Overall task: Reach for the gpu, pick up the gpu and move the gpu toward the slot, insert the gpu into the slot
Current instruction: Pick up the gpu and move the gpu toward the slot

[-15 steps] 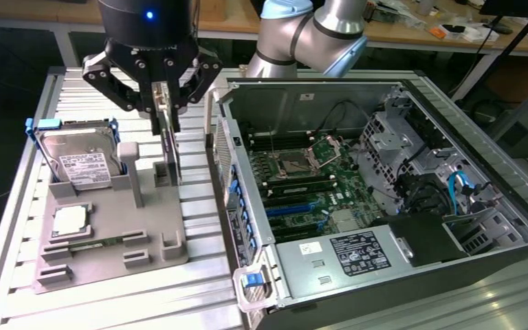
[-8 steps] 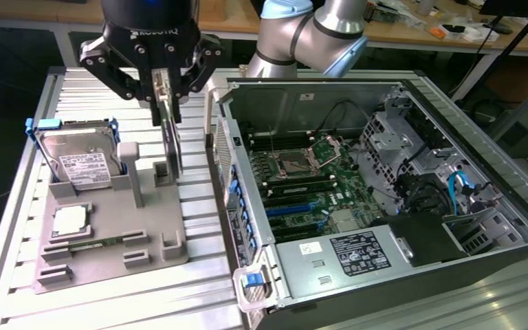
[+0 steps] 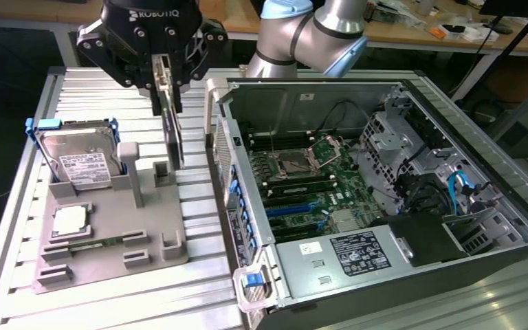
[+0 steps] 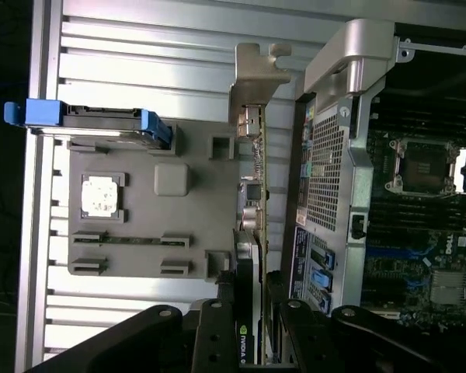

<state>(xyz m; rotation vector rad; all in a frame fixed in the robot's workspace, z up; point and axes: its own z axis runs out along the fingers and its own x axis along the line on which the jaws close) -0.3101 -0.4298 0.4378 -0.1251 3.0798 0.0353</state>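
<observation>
Gripper: the gripper [image 3: 166, 103] is clamped on the gpu [image 3: 174, 144], one finger on each flat face, near the card's upper end.
Gpu position: held off the table [image 3: 25, 227], above the strip between the grey fixture [image 3: 108, 227] and the open case [image 3: 337, 89]. It appears to touch neither.
Gpu axis: it hangs on edge, its long axis running down and away from the fingers. In the wrist view the gpu [image 4: 256, 202] is a thin edge-on line leading out from the gripper [image 4: 255, 284], with the metal bracket [image 4: 258, 74] at the far end.
Slot direction: the blue slots [image 3: 287, 206] lie on the board inside the case, to the exterior view's right of the card and lower, beyond the case's side wall.
Progress: I judge the card is picked up and in carry, not yet over the board.
Nearby: a hard drive [image 3: 80, 161] stands in the fixture, on the far side of the card from the case.
</observation>
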